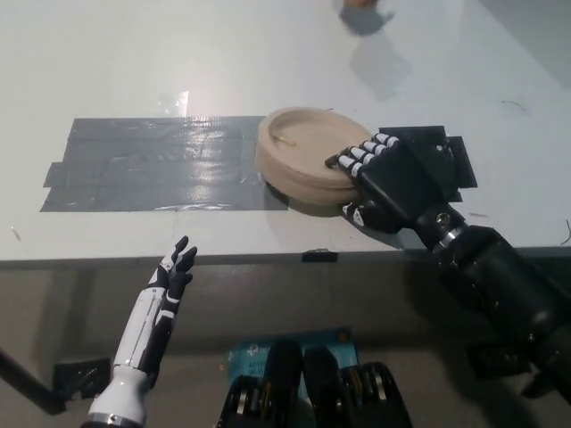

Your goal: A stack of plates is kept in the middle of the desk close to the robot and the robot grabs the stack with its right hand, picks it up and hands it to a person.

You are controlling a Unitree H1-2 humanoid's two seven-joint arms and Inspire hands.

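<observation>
A stack of tan paper plates [303, 153] is held a little above the white desk, tilted, with its shadow beneath it. My black right hand [389, 181] is shut on the stack's right rim, fingers over the top and thumb underneath. My white left hand [165, 294] rests below the desk's front edge at the lower left, fingers spread and holding nothing. At the top edge a person's hand [360, 4] just enters the view, casting a shadow on the desk.
A wide patch of grey tape [152, 164] covers the desk left of the plates. A black tape patch [437, 160] lies under my right hand. The desk's front edge [268, 259] runs across the middle of the picture.
</observation>
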